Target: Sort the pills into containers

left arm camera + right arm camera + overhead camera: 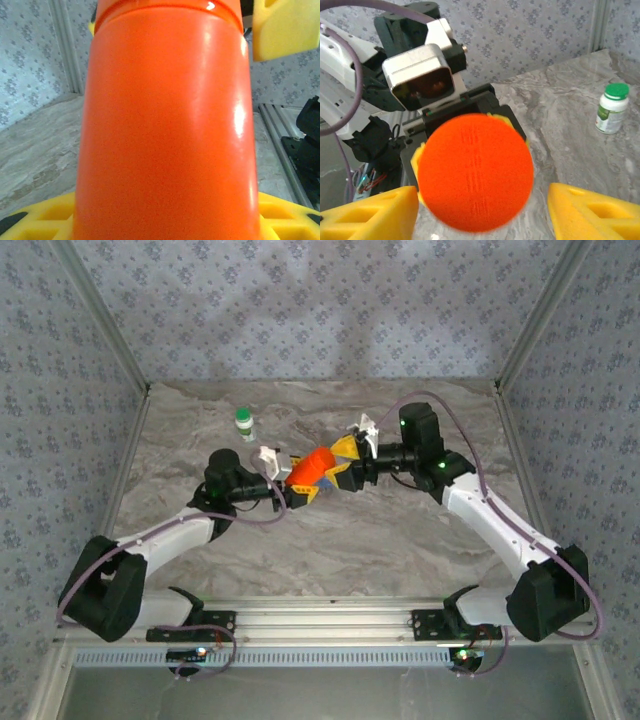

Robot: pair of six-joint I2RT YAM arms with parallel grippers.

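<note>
From above, my left claw [293, 492] clamps the orange bottle [310, 470]; my right claw [342, 463] gapes wide around its other end. A green-capped bottle [245, 424] stands on the worktop [330, 540] beyond. Left wrist: the orange bottle blocks nearly everything. Right wrist: its round end sits between my spread fingers [370, 212].

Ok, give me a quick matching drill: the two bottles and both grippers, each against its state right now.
Things:
1. orange bottle
2. white bottle
3. left gripper
4. right gripper

States:
a. open, one finger on each side of the cap
b. upright on the table, apart from both arms
c. off the table, tilted
d. shut around a bottle

Pairs: 1-c, 2-b, 3-d, 4-a.
</note>
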